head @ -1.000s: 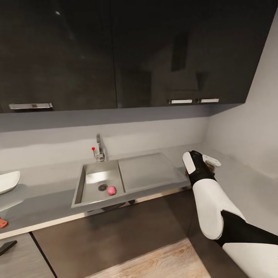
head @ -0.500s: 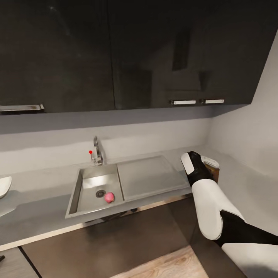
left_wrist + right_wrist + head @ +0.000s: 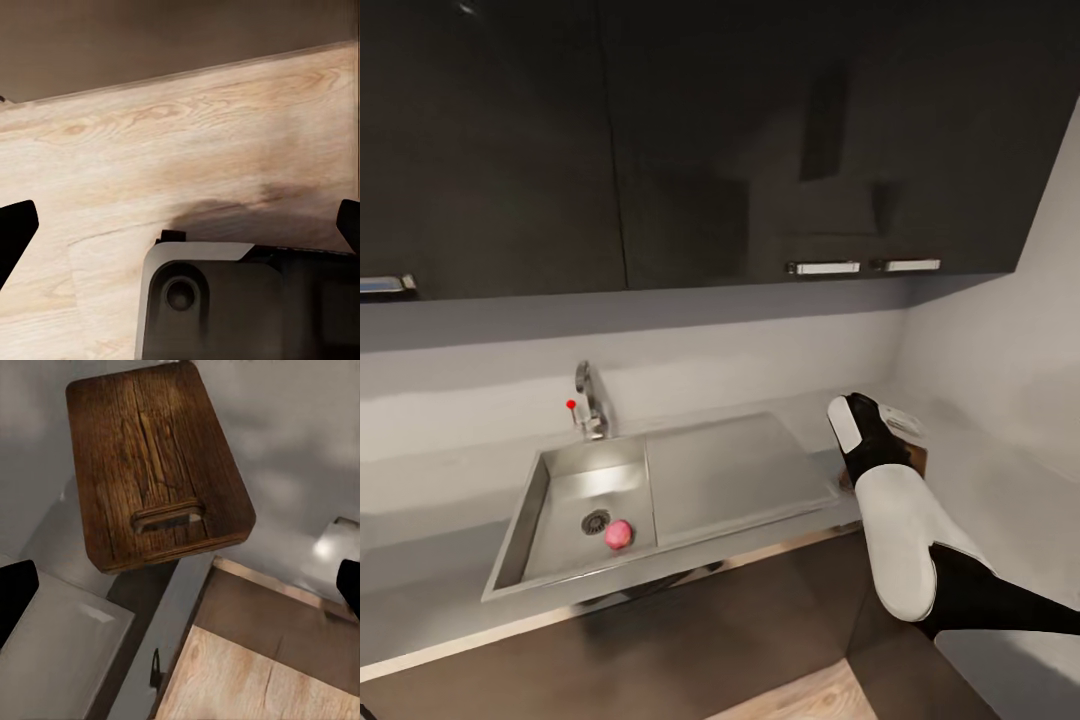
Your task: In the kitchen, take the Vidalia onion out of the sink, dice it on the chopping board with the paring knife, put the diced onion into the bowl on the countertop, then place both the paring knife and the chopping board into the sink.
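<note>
Down in the basin of the sink (image 3: 520,525), the Vidalia onion (image 3: 618,534) rests on the steel floor just beside the round drain (image 3: 596,521), a small pink ball with nothing touching it; being round, it likely rolled to that low spot by the drain. It is well apart from the right claw (image 3: 905,425), off toward the robot's left with the whole flat drainboard (image 3: 735,472) between the two. The tap (image 3: 588,400) with its red-tipped lever stands behind the basin, farther from the claw than the onion is.

The right claw hangs over the grey surface (image 3: 990,490) past the drainboard's end, above the chopping board (image 3: 154,472). In the right wrist view the brown board lies flat on the surface directly ahead of the claw, its handle slot facing the surface's front edge, and both dark fingertips (image 3: 16,594) sit at opposite borders of the picture, so the claw is spread wide and holds nothing. That pose suggests the arm is parked over the work area, ready for the board rather than for the onion.

The left claw, seen by its dark tips (image 3: 16,232) far apart at the edges of the left wrist view, is likewise open and empty, pointing down at the wooden floor (image 3: 187,135). The onion is not yet fetched.
</note>
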### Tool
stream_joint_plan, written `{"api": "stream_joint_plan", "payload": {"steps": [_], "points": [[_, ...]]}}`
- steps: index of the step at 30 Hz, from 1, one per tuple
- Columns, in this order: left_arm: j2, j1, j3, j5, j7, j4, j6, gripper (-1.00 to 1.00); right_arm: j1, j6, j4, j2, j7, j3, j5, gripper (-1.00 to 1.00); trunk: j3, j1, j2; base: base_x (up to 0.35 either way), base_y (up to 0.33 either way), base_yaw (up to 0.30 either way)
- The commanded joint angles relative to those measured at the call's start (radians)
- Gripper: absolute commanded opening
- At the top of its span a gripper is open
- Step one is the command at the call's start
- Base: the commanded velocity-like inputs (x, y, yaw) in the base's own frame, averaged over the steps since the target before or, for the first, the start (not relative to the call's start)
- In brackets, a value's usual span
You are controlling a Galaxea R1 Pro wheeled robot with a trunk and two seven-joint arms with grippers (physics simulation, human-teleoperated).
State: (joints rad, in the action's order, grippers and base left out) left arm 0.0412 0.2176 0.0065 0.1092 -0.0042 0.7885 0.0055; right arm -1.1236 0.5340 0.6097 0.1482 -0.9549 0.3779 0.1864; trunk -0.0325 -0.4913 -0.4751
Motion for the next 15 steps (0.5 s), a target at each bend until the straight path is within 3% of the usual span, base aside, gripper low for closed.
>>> {"api": "stream_joint_plan", "payload": {"steps": [1, 9, 15], "points": [[0.0, 0.0, 0.0, 0.01, 0.0, 0.002, 0.0, 1.0, -0.001, 0.007, 0.002, 0.001, -0.004, 0.001, 0.002, 1.0, -0.002, -0.001, -0.002, 0.111, -0.19, 0.0], [0.0, 0.0, 0.0, 0.01, 0.0, 0.002, 0.0, 1.0, -0.001, 0.007, 0.001, 0.001, -0.004, 0.001, 0.002, 1.0, -0.002, -0.001, -0.002, 0.028, -0.199, 0.0], [0.0, 0.0, 0.0, 0.01, 0.0, -0.001, 0.001, 1.0, -0.001, 0.007, 0.001, 0.0, -0.005, 0.002, 0.001, 1.0, -0.002, -0.001, -0.002, 0.001, -0.034, 0.0]]}}
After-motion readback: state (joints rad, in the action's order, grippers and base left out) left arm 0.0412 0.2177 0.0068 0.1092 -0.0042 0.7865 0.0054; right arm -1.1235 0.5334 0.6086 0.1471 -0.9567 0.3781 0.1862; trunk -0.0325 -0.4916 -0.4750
